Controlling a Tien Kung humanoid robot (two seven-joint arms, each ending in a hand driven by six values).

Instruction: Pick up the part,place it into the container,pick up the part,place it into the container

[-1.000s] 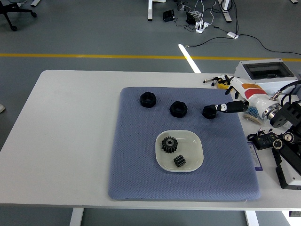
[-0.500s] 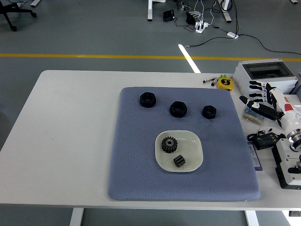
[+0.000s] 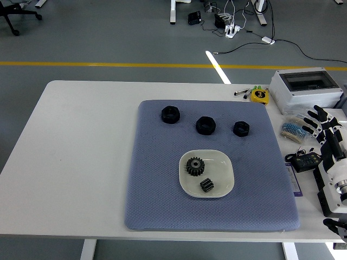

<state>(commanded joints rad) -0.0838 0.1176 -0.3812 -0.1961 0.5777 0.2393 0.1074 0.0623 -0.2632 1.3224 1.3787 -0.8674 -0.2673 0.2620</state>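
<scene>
Three black nut-shaped parts lie in a row on the blue-grey mat [image 3: 162, 184]: one at the left [image 3: 170, 114], one in the middle [image 3: 205, 125], one at the right [image 3: 241, 128]. A white square dish [image 3: 225, 162] sits below them and holds a black gear [image 3: 195, 166] and a smaller black gear [image 3: 206, 186]. My right hand [image 3: 321, 125] is at the picture's right edge, off the mat, fingers spread and empty. My left arm is not in view.
A grey-white electrical box [image 3: 306, 86] stands at the back right. A yellow tape measure [image 3: 260, 96], small tools, a black meter [image 3: 304, 161] and a bundle of components [image 3: 293, 131] lie along the table's right side.
My right hand has pulled back from the right-hand nut to the right, off the mat, to the table's right edge. The nut stays on the mat.
</scene>
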